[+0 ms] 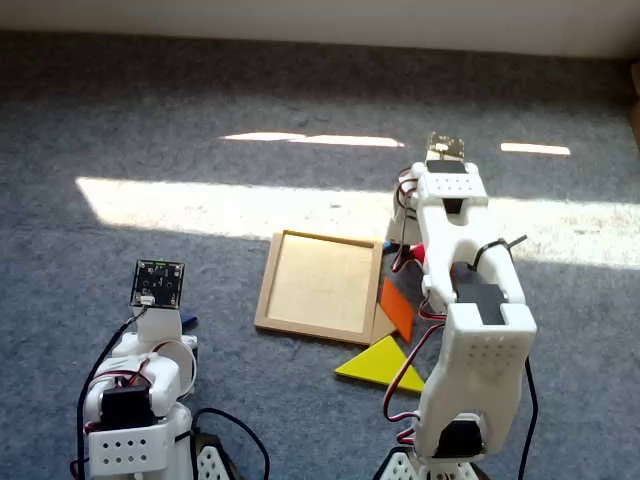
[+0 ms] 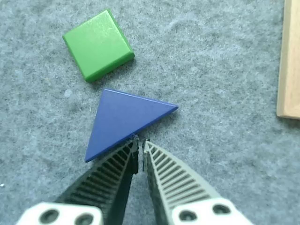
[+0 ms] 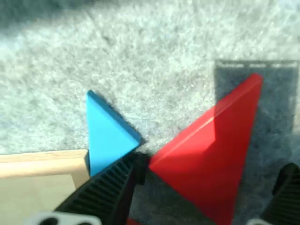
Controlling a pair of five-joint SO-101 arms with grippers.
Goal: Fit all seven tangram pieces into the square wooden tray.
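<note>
The red triangle (image 3: 211, 154) lies flat on the grey worktop (image 3: 164, 56), between the jaws of the right gripper (image 3: 213, 173), which stand wide open and hold nothing. Its long edge runs at a slant to the line between the jaws, so closing them would probably press on a corner, not on two flat sides. One corner lies just beside the light blue triangle (image 3: 105, 136), which sits at the corner of the wooden tray (image 3: 37, 161). The left gripper (image 2: 140, 143) has its jaws shut and empty, with the tips at the long edge of the dark blue triangle (image 2: 124, 119).
</note>
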